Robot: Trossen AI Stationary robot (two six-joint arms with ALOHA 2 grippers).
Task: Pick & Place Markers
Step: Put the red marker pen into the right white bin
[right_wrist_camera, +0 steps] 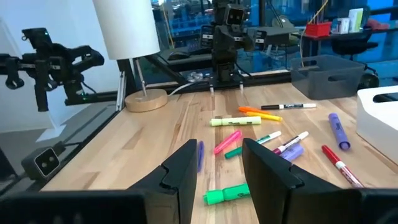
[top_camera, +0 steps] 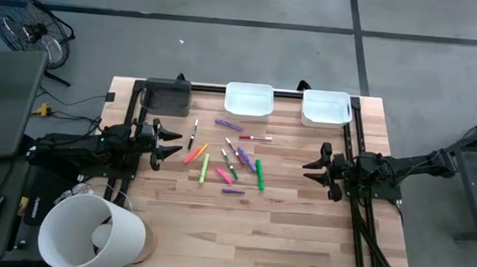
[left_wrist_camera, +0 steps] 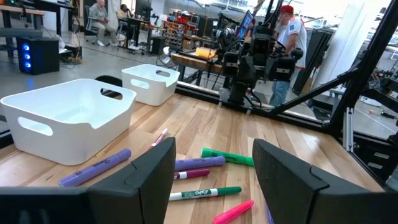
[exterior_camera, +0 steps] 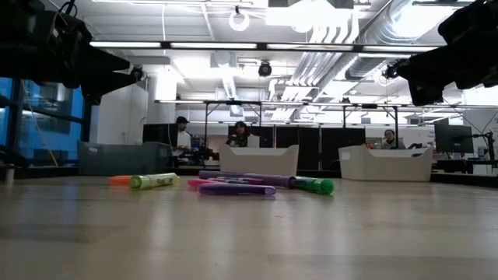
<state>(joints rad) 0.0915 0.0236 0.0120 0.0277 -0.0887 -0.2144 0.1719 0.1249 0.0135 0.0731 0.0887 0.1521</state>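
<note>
Several markers (top_camera: 228, 156) in green, purple, pink, red, orange and black lie flat and scattered on the wooden table's middle; they also show in the low view (exterior_camera: 233, 183), the left wrist view (left_wrist_camera: 205, 177) and the right wrist view (right_wrist_camera: 261, 134). My left gripper (top_camera: 173, 142) hovers open and empty at the table's left, its fingers pointing toward the markers. My right gripper (top_camera: 310, 173) hovers open and empty at the table's right, facing the markers.
Two white trays (top_camera: 249, 100) (top_camera: 325, 107) stand at the far edge, a dark grey bin (top_camera: 167, 96) to their left. A white lamp shade (top_camera: 88, 232) stands at the near left corner. People sit in the room beyond the table (exterior_camera: 239, 134).
</note>
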